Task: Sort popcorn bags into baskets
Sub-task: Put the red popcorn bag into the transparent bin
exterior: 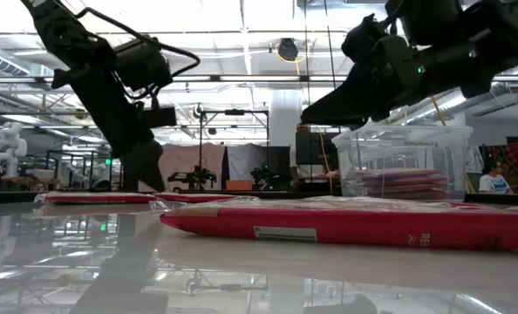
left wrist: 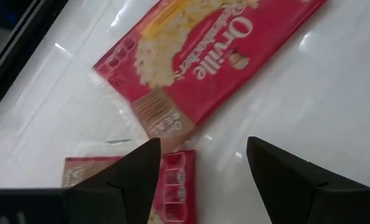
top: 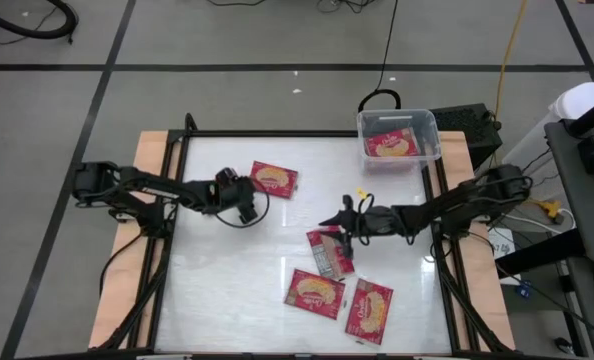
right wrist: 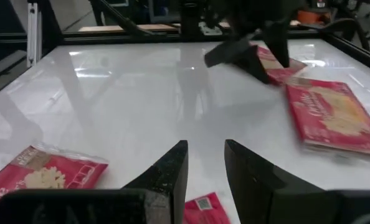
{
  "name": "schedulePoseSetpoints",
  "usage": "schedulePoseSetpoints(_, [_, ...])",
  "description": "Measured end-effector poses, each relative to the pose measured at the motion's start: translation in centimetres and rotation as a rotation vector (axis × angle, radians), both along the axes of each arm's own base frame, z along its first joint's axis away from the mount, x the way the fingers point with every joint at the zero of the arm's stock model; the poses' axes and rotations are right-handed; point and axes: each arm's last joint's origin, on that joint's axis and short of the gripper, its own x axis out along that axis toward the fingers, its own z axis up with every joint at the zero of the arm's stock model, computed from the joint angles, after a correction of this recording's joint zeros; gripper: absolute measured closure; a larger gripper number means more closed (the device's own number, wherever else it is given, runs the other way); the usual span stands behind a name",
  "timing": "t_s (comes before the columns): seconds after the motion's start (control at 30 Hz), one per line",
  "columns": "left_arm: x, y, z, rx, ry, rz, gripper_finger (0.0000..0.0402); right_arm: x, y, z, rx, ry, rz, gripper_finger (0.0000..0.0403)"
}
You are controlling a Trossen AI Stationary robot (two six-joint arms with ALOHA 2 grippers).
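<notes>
- The popcorn bag (top: 274, 179) nearest the left arm lies flat and face up on the white counter (top: 227, 260), toward the far side and left of centre, right beside another bag.
- Its long axis runs roughly across the counter, a little tilted. The left gripper (top: 239, 204) sits just beside its near-left corner, so the bag lies ahead of and slightly to the right of those fingers.
- In the left wrist view the same bag (left wrist: 203, 56) fills the space beyond the spread fingers (left wrist: 135, 168), which hold nothing. Whether they touch the counter I cannot tell.
- My judgement: the left arm is the nearer one for this bag, and the coming move is a short reach forward onto the bag's edge.
- A cluster of bags lies nearer the front: a greyish-backed one (top: 330, 251) and two face-up ones (top: 314, 293) (top: 369, 309).
- The right gripper (top: 341, 217) hangs just above the far end of the greyish-backed bag, fingers (right wrist: 169, 168) slightly parted and empty, pointing toward the left arm.
- The clear basket (top: 429, 128) stands at the far right corner with at least one bag inside, well apart from the left arm's bag and nearer the right arm.
</notes>
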Motion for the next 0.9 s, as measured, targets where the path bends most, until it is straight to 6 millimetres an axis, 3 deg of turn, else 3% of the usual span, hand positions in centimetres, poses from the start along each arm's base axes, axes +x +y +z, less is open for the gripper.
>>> schedulePoseSetpoints(0.33, [-0.1, 1.5, -0.6, -0.031, 0.062, -0.092, 0.0158, 1.3, 0.3, -2.3, 0.056, -0.029, -0.012, 0.0303])
schedulePoseSetpoints(0.73, [0.4, 3.1, -2.0, 0.008, 0.133, -0.182, 0.0158, 3.0, 0.4, -2.1, 0.011, -0.045, -0.004, 0.0303])
schedulePoseSetpoints(0.9, [0.3, 4.0, -2.0, -0.035, 0.095, -0.184, 0.02, 3.0, -0.2, -2.0, -0.008, -0.053, -0.017, 0.0303])
